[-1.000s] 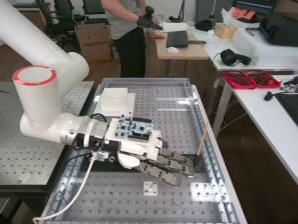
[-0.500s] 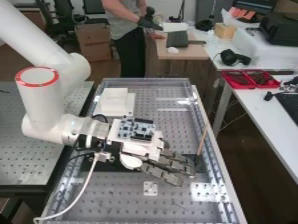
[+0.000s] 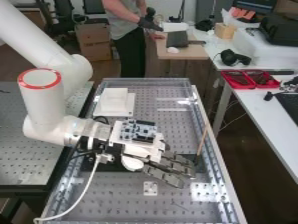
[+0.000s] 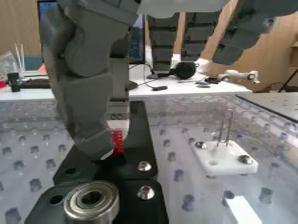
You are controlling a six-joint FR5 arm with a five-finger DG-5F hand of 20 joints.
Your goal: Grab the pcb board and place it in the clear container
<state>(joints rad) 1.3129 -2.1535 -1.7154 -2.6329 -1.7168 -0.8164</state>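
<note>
The hand (image 3: 166,169) is over the middle of the perforated bench, its dark fingers straight and pointing to the lower right. A blue circuit board (image 3: 138,131) is on top of the hand's white back part. In the wrist view, the thumb of the hand (image 4: 83,95) hangs down over a black fixture (image 4: 136,130), with straight fingers beyond it. A small red piece (image 4: 118,142) shows beside the thumb's tip, partly hidden by it. Whether they touch, I cannot tell.
Clear edging (image 3: 143,80) borders the bench. A white block (image 3: 115,100) stands behind the hand, and a thin brown stick (image 3: 202,142) leans at its right. Close by are a round metal bearing (image 4: 92,200) and a white mount with metal pins (image 4: 226,159). Red trays (image 3: 249,79) sit on the side table.
The arm and hand have come down slightly. The blue board has moved along with them. The fingers keep their straight pose.
</note>
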